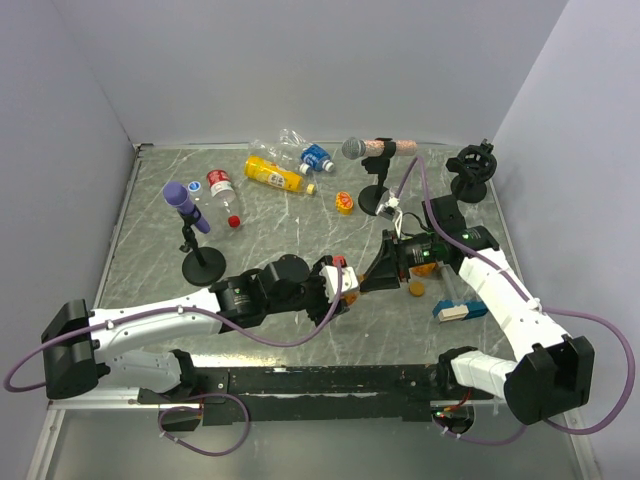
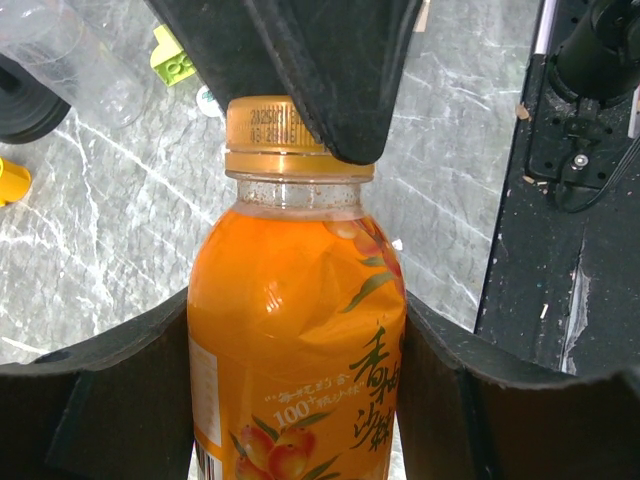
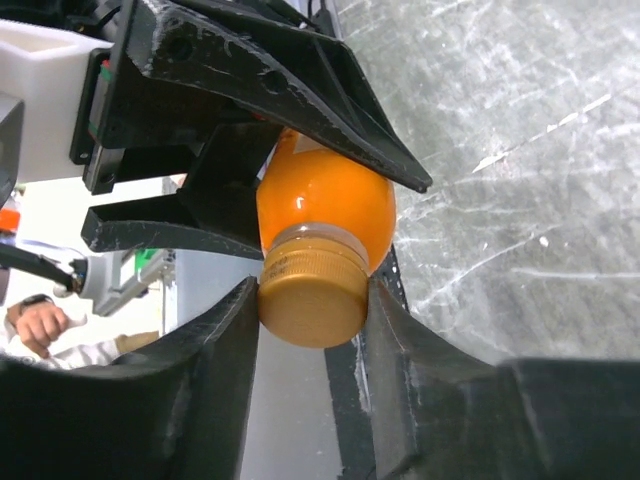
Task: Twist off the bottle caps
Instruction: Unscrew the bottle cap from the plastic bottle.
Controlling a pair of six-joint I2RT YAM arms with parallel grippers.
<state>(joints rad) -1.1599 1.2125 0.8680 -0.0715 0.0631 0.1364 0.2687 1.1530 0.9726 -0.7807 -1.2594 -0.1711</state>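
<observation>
My left gripper is shut on the body of a stubby orange bottle, one finger on each side of its label. The bottle's orange-brown cap is on its neck. My right gripper is shut on that cap, both pads pressed against its ribbed sides, with the bottle's shoulder just beyond. In the top view the two grippers meet above the near middle of the table, left and right, and the bottle between them is mostly hidden.
A loose orange-brown cap and a blue-and-white block-like thing lie by the right arm. A red cap, a red-labelled bottle, a yellow bottle and a blue-labelled bottle lie farther back. Purple and grey microphones stand on bases.
</observation>
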